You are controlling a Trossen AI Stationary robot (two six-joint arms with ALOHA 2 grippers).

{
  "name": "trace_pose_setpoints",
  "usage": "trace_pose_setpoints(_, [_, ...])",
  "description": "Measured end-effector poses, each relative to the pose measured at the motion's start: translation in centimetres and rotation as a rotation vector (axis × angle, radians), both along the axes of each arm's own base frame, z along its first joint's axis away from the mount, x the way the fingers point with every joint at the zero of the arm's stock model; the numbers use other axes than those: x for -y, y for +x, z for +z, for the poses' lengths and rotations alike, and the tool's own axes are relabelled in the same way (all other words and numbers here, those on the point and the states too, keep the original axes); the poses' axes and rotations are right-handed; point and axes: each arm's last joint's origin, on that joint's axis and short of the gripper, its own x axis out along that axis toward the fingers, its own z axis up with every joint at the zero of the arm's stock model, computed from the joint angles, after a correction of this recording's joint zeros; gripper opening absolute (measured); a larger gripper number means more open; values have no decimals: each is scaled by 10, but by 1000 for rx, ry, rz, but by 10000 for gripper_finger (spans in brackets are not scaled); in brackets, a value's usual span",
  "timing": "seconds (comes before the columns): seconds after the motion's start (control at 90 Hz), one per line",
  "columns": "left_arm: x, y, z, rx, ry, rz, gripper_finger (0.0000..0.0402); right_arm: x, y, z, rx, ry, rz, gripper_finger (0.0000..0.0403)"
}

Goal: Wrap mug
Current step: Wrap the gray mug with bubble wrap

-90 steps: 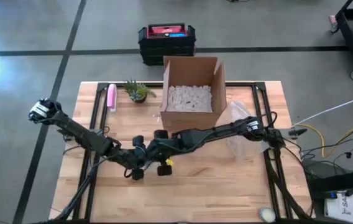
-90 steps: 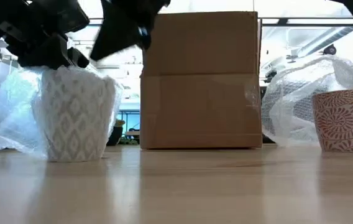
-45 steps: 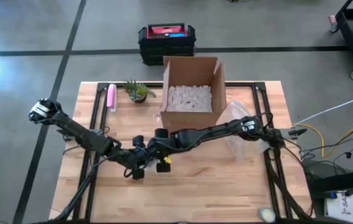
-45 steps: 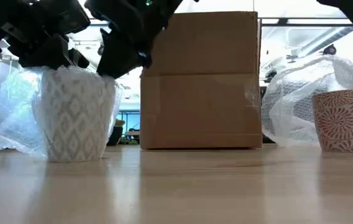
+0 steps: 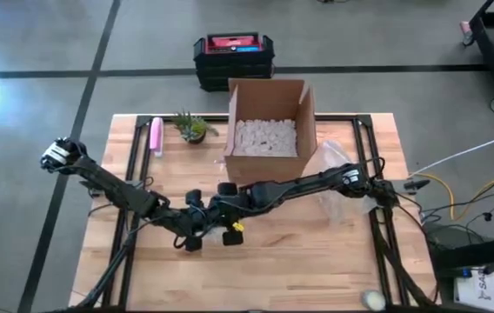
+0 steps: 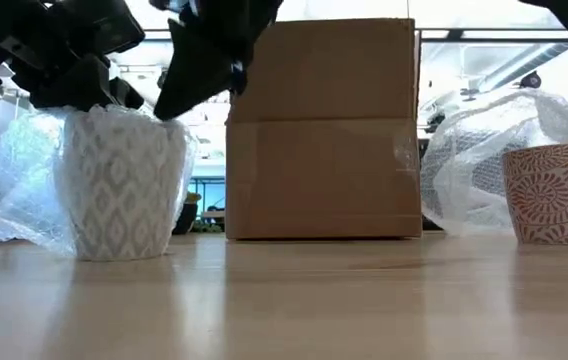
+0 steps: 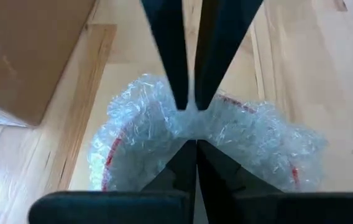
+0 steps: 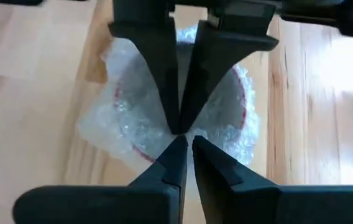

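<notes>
Nearest my low camera stands the mug (image 6: 124, 185), upright on the wooden table (image 6: 294, 300), its diamond-patterned wall bare, with bubble wrap (image 6: 14, 180) at its mouth that also spreads loosely behind it. From above I place it in the table's middle, slightly left of centre, under the two meeting grippers. The left gripper (image 7: 189, 124) sits over the mug's mouth, fingers pressed together on the wrap's gathered top edge; I read it as clenched on the film. The right gripper (image 8: 183, 134) reaches in from the opposite side, tips nearly touching over the same opening, a thin slit between them; I cannot tell whether any film is pinched there. In the wrist views the wrap rings the mug's red-rimmed mouth. Behind the mug stands a cardboard box (image 5: 267, 130), open-topped and holding white packing fill. To the right, a second patterned cup (image 6: 549, 195) stands against another loose sheet of bubble wrap. Farther back, near the far left edge, are a small potted plant (image 5: 192, 127) and a pink object (image 5: 156, 136).
</notes>
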Motion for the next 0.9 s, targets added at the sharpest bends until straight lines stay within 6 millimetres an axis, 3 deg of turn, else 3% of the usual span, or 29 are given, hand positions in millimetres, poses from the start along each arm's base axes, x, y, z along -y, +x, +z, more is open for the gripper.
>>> trace_pose_setpoints(0.233, [0, -1, 9, 9, -3, -11, 4, 1, 2, -13, -4, 6, -22, 14])
trace_pose_setpoints(0.433, [-3, -6, 46, -30, 17, -13, 4, 0, 3, -14, 6, -2, -6, 14])
trace_pose_setpoints(0.622, [-5, -33, 75, -153, 5, 51, 1, 1, 4, -14, 7, -13, -5, 14])
trace_pose_setpoints(0.756, [0, -60, 64, -279, -57, 84, 1, 1, 4, -14, 6, -13, -5, 14])
trace_pose_setpoints(0.9, [22, -70, 31, -190, -157, 15, 1, 1, 4, -15, 6, -13, -5, 14])
